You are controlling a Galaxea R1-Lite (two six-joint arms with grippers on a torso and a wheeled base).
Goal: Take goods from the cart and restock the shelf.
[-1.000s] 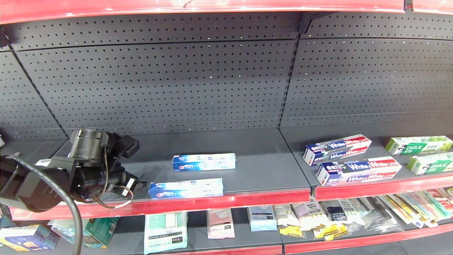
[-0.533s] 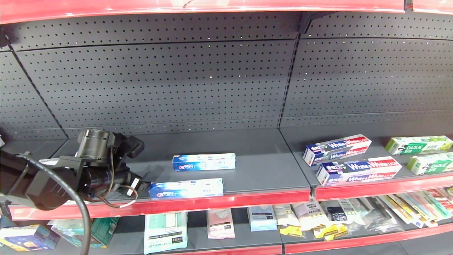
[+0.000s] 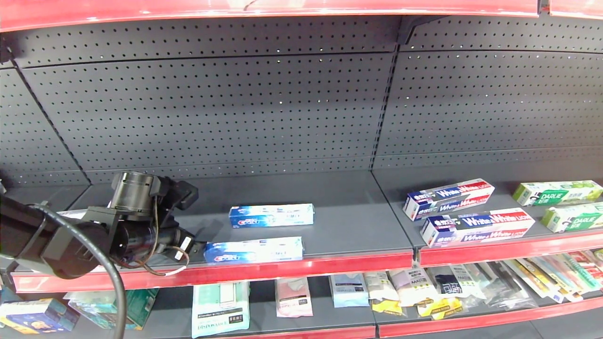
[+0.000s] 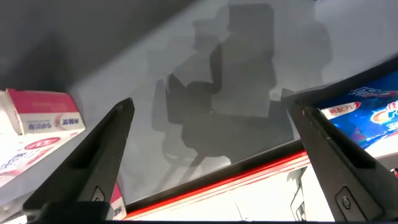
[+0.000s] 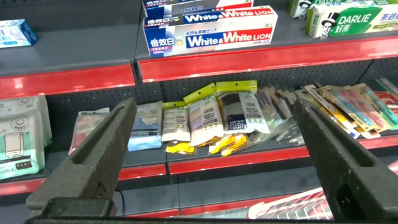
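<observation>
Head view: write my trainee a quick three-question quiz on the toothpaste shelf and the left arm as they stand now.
1. True or false: the left gripper is open.
2. How many blue toothpaste boxes lie on the middle shelf board? A one, B two, C five.
3. Fill in: the green boxes lie toward the robot's ____ side.
Key: 1 true; 2 B; 3 right.

The left arm (image 3: 70,242) is black with a thick cable (image 3: 118,301)
</observation>
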